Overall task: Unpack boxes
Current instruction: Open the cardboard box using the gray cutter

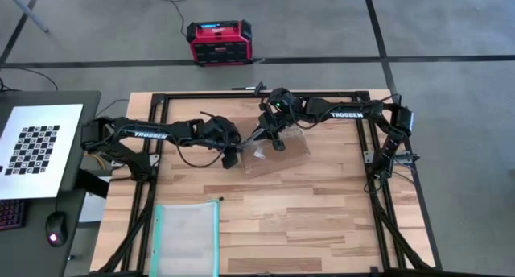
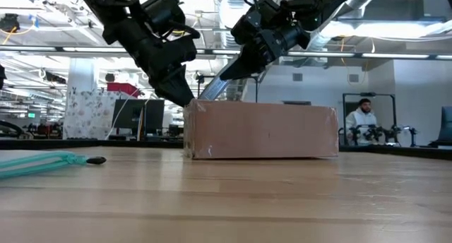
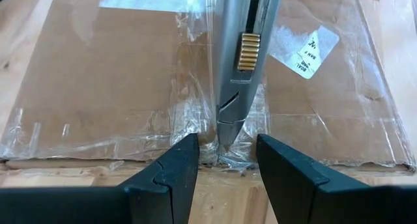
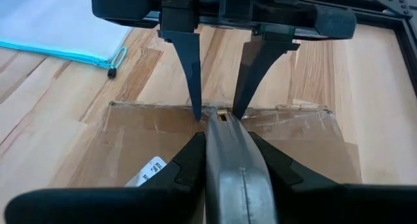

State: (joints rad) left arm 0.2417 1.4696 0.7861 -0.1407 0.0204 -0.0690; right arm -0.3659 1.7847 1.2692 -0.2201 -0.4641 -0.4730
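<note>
The brown cardboard box [image 1: 282,155] [image 2: 261,130] lies flat on the table's far middle, with shiny clear tape along its top seam [image 3: 195,100] and a white label. My right gripper [image 1: 269,136] [image 4: 234,165] is above it, shut on a grey utility knife [image 3: 241,55] with a gold slider. My left gripper [image 1: 231,156] [image 3: 226,159] is open at the box's left end, one finger on each side of the knife's tip [image 3: 225,140]. My left gripper comes down from above, slanting from the table's left, and its two fingertips [image 4: 197,113] stand on the taped left edge of the box's top [image 3: 130,149], one each side of the seam. The box stays flat on the table. My right gripper pinches the knife's handle [image 4: 238,178] between its two fingers [image 4: 189,165], which lie along it. The knife slants down toward the table's left. Its tip sits on the taped seam at the box's left end.
A clear teal-edged pouch [image 1: 187,237] [image 2: 35,162] lies at the table's near left. A red and black case [image 1: 217,42] stands on the floor beyond the far edge. A checkerboard sheet [image 1: 32,138] is on the desk to the left. Bare wood lies near and right of the box.
</note>
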